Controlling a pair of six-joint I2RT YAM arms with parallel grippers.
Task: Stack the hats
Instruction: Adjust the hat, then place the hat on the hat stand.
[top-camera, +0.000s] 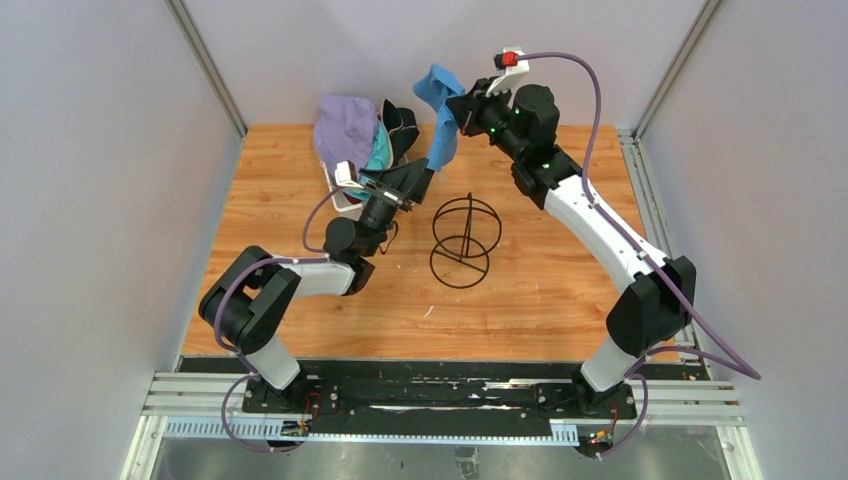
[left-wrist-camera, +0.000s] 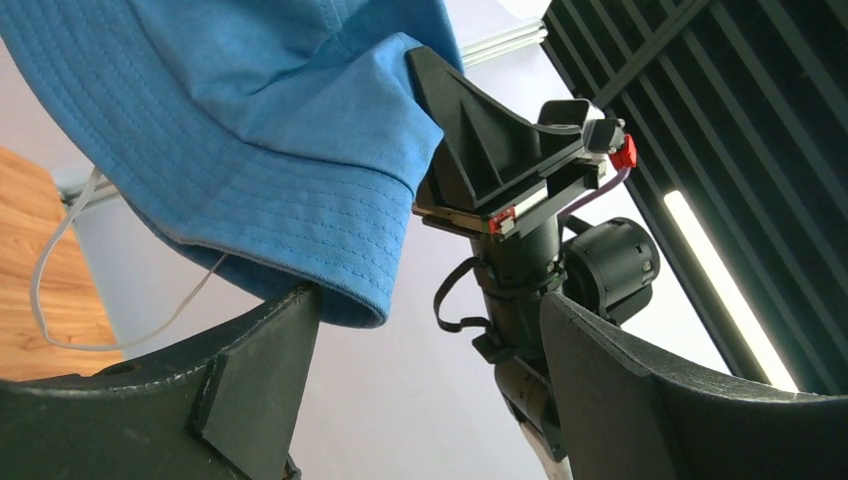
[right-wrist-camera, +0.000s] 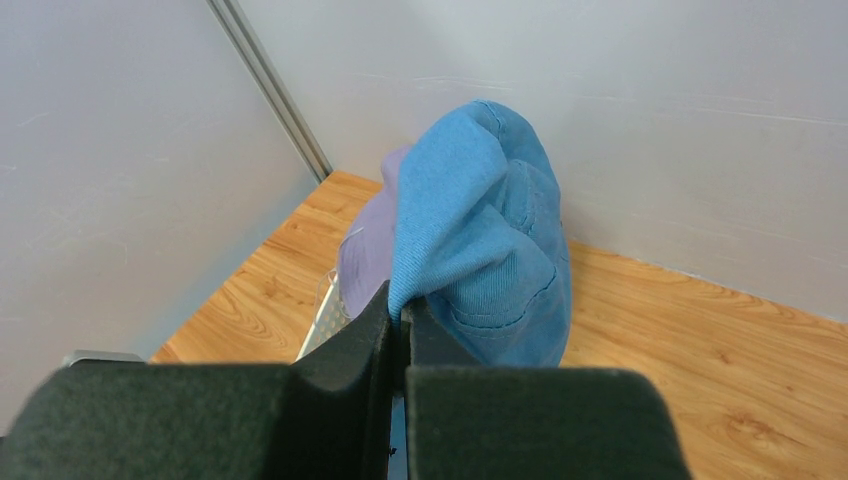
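Observation:
My right gripper (top-camera: 462, 112) is shut on the blue hat (top-camera: 440, 125) and holds it up in the air at the back of the table; the hat hangs from the jaws in the right wrist view (right-wrist-camera: 490, 240). My left gripper (top-camera: 418, 178) is open and empty, tilted up just below the blue hat (left-wrist-camera: 260, 130). The lavender hat (top-camera: 345, 128), a teal hat (top-camera: 378, 152) and a black hat (top-camera: 402, 125) sit piled in the white basket (top-camera: 345, 200) at the back left. The dark red and beige hats are hidden.
A black wire-frame stand (top-camera: 465, 240) stands in the middle of the wooden table (top-camera: 560, 290). Grey walls close the table in on three sides. The basket's lattice wall shows in the right wrist view (right-wrist-camera: 325, 320).

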